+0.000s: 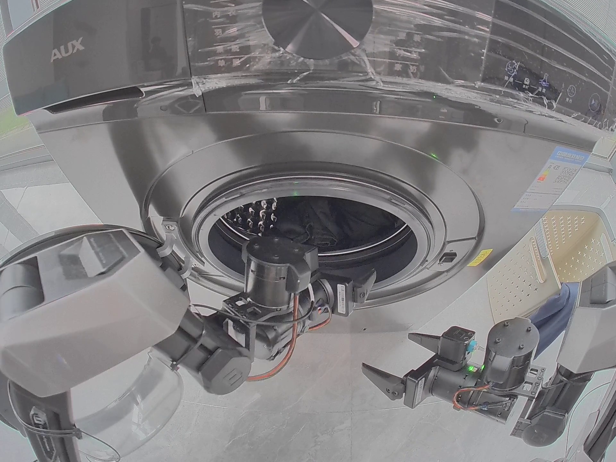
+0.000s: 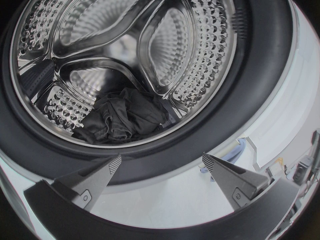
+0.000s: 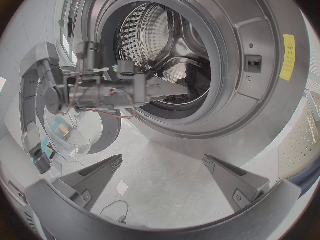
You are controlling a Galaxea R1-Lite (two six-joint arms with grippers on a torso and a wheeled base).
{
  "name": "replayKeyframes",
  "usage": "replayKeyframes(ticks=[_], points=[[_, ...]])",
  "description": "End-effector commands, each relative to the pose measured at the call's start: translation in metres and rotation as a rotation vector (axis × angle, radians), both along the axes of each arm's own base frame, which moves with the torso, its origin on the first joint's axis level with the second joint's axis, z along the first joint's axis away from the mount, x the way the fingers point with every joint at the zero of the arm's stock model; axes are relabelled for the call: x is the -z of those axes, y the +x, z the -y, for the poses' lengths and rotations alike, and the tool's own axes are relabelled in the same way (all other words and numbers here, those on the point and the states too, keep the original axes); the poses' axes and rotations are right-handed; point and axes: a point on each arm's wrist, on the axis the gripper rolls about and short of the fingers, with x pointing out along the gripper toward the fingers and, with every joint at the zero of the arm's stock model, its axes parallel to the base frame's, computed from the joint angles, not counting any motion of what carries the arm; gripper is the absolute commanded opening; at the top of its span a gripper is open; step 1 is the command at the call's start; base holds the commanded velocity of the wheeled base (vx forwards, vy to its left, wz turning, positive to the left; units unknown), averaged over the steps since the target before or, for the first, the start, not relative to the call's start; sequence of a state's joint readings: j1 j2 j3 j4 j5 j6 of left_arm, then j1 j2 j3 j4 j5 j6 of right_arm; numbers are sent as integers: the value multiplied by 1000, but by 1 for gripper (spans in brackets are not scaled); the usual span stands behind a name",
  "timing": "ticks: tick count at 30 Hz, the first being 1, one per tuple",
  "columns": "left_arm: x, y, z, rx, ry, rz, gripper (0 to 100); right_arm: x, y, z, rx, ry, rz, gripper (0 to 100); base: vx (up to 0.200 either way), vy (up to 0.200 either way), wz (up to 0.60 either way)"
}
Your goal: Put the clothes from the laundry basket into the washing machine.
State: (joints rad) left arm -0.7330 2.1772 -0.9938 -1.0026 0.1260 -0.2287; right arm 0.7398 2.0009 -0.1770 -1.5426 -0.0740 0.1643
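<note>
The washing machine (image 1: 160,162) stands with its door open. Dark clothes (image 2: 123,117) lie in a heap at the bottom of its perforated drum (image 2: 206,40). My left gripper (image 2: 161,162) is open and holds nothing; it hovers at the lower rim of the drum opening (image 1: 362,287), pointing inward. My right gripper (image 1: 388,352) is open too, with nothing in it, low over the floor in front of the machine and below the opening. The cream perforated laundry basket (image 1: 568,251) stands at the right, and a blue garment (image 1: 553,309) hangs at its edge.
The round glass door (image 1: 122,399) hangs open at the lower left, beside my left arm (image 3: 100,92). Pale tiled floor (image 3: 166,187) spreads in front of the machine, with a thin cable (image 3: 115,205) lying on it.
</note>
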Motion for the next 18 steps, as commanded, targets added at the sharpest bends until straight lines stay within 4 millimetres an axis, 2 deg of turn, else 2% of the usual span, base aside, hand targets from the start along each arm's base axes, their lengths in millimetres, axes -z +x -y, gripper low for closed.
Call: replayKeyframes(ticks=[1,6,8,12,18], points=[[-24,-59,-7,113,-18,18,100,-1,-13,13,0,-25,-22,100,0,0,0],[-16,-100,-17,198,-8,24,100,-9,-25,25,-2,-25,-11,100,0,0,0],[-14,-108,-22,206,-5,29,100,-11,-26,28,-1,-23,-1,100,0,0,0],[-18,-126,-48,198,-18,82,100,-24,-28,35,35,3,48,100,0,0,0],[-26,-153,-93,162,-37,107,100,-55,-37,58,185,74,171,100,0,0,0]])
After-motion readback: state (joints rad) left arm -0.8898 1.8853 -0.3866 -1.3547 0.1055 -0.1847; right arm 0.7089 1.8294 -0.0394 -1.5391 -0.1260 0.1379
